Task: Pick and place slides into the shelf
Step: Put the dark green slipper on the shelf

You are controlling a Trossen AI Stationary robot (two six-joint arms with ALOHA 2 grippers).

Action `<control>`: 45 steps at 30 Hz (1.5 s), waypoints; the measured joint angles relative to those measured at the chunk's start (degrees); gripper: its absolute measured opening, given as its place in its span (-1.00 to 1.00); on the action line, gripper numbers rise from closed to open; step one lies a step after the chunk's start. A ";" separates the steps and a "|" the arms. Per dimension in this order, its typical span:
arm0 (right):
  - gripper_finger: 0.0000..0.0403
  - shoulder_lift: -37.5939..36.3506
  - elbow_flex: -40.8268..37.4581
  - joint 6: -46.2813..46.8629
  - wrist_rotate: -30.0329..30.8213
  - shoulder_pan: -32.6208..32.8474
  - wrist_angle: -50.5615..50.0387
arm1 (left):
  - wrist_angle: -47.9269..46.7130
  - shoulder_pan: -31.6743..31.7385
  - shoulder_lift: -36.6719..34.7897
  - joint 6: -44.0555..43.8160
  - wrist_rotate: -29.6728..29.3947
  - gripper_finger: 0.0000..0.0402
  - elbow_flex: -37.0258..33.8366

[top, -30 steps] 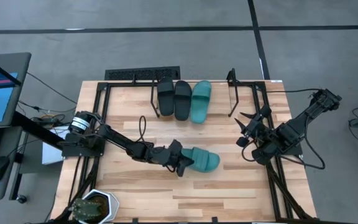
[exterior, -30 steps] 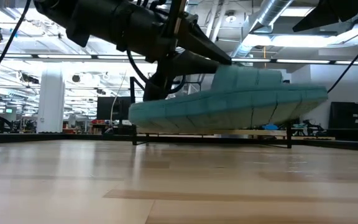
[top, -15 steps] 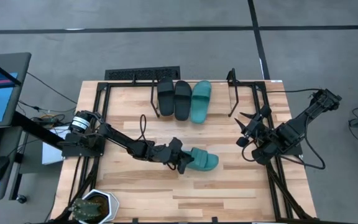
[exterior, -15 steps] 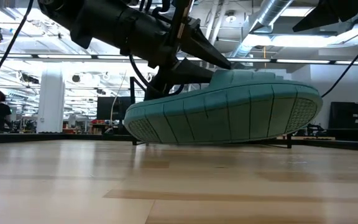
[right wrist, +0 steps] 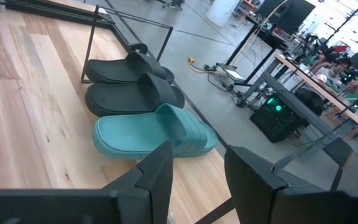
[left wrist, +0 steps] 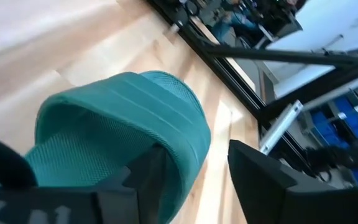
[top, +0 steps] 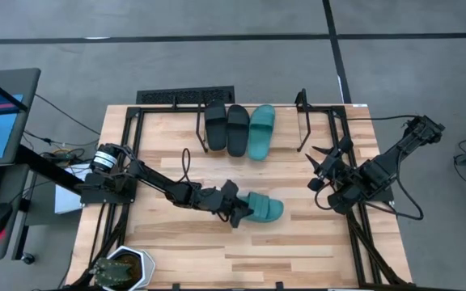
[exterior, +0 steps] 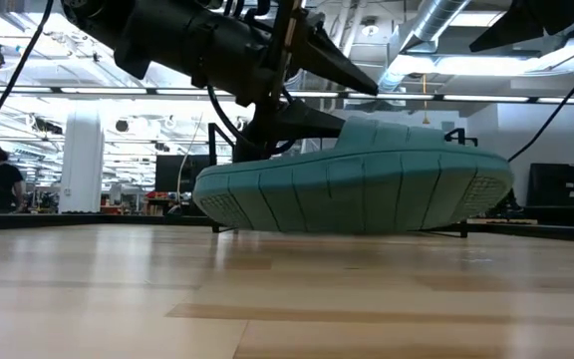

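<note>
On the worktop point(top: 168, 234), the left gripper point(top: 235, 211) sits at the strap of a teal slide point(top: 262, 208) lying near the middle, its fingers point(left wrist: 263, 174) parted, one inside the strap and one outside it, without clamping. Two black slides point(top: 226, 128) and a second teal slide point(top: 261, 132) lie side by side in the shelf point(top: 302, 121) along the far edge (a black slotted grille point(top: 184, 96) lies just behind it). The right gripper point(top: 320, 166) waits by the worktop's right edge, fingers apart and empty; a potted plant point(top: 121, 269) stands at the near left corner.

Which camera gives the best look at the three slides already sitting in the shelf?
The right wrist view: two black slides and one teal slide show close, side by side. The high view shows them smaller; the low and left wrist views don't.
</note>
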 joint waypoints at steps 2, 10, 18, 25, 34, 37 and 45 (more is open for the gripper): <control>-0.34 0.00 0.00 0.00 -0.16 0.00 0.00 | -0.04 0.00 0.00 0.00 1.86 -0.15 0.00; -0.34 -0.01 0.00 0.00 -0.60 0.00 0.00 | -2.25 0.00 -0.08 -0.33 8.66 0.01 0.00; -0.34 0.00 0.00 0.00 -0.83 0.00 0.02 | -12.71 0.07 -0.13 -0.37 11.87 0.05 0.02; -0.33 0.00 0.00 0.01 -0.85 0.00 0.09 | -17.23 0.11 -0.13 -0.21 17.80 0.05 0.04; -0.33 0.00 0.00 0.02 -0.96 0.00 0.17 | -21.56 -1.14 -0.13 -0.14 19.75 0.05 0.04; -0.33 -0.01 0.00 0.04 -0.96 0.00 0.17 | -21.20 -1.91 -0.13 -0.35 19.29 0.05 0.04; -0.33 -0.01 0.00 0.05 -0.96 0.00 0.22 | -20.07 -4.88 -0.11 -0.78 14.03 0.05 5.35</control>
